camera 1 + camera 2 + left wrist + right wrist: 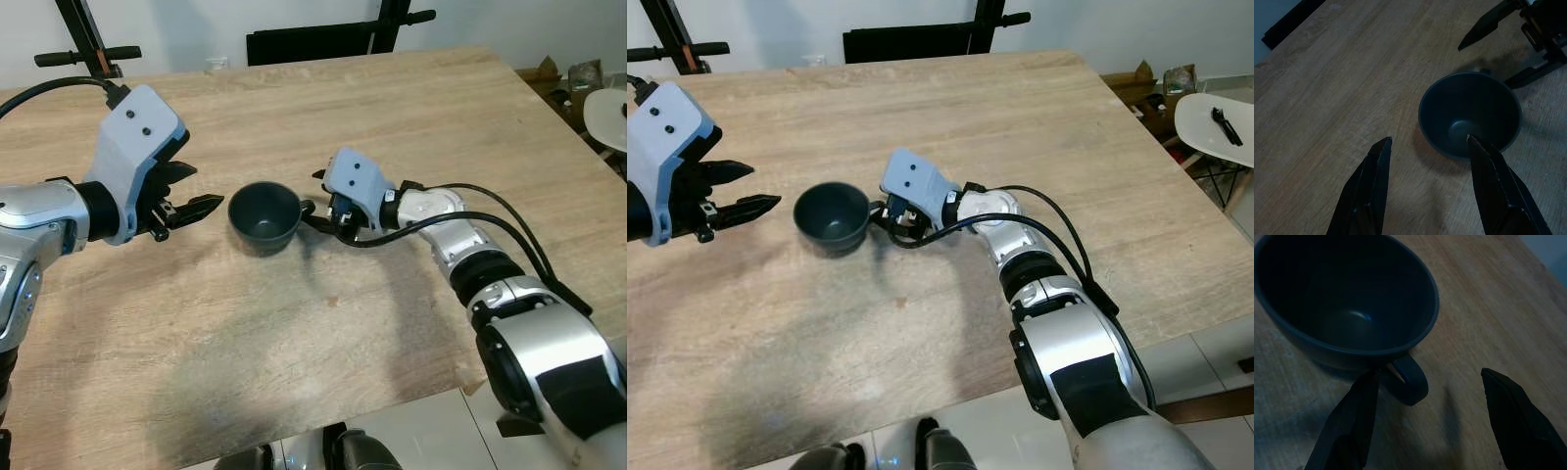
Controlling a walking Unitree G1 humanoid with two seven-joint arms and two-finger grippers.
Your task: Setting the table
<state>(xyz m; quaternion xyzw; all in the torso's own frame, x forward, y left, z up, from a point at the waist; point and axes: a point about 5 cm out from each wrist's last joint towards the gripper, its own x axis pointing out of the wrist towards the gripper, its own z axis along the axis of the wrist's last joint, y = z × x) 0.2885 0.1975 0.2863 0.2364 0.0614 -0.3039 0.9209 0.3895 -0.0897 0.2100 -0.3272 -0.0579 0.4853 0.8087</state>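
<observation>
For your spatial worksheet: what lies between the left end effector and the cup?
Bare wooden table, seen in the left eye view, separates the left end effector from the cup.

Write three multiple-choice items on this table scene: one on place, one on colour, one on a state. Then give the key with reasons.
1. Where does the cup stand?
A. On the wooden table, between the two tools
B. On the white chair
C. On the floor

2. What colour is the cup?
A. White
B. Dark blue-grey
C. Red

3. How is the right tool set?
A. Shut on the cup's rim
B. Open, fingers either side of the cup's handle
C. Lifting the cup off the table

Key: 1 A, the head views show the cup between the left tool and the right tool. 2 B, every view shows it dark. 3 B, the right wrist view shows spread fingers.
</observation>
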